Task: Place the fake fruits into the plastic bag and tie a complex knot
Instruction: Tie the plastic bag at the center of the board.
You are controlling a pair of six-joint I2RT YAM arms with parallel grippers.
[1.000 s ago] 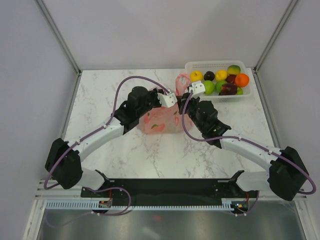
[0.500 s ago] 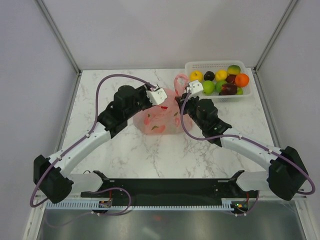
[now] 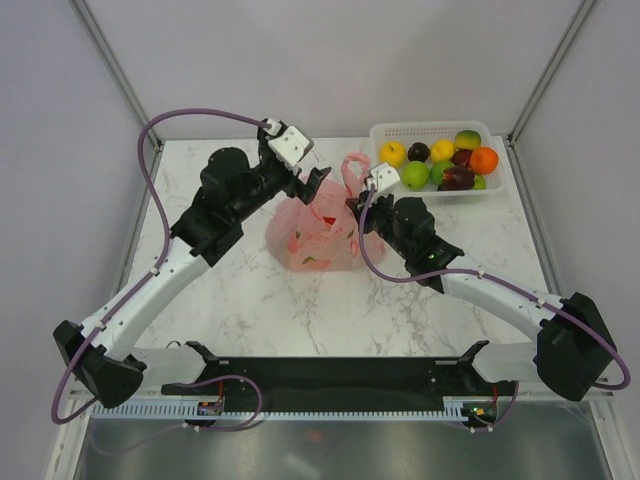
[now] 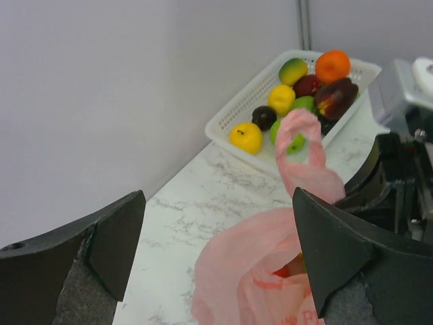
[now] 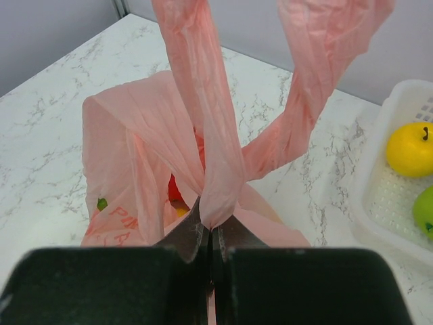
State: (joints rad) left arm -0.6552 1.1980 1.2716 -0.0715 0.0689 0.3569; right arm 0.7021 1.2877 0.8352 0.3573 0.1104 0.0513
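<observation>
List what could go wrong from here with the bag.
1. Only the right hand grips the bag, shut on one thin handle; the plastic may slip out or tear if pulled.
2. The left hand is open and off the bag, whose near side looks slumped, so regrasping it may be awkward.
3. Many fruits lie in the basket; tying now would leave them out.

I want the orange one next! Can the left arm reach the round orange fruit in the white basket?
Probably not easily. The left gripper is open, but the round orange plastic fruit sits far off in the white lattice basket, with the right gripper, shut on the pink plastic bag handle, between.
</observation>
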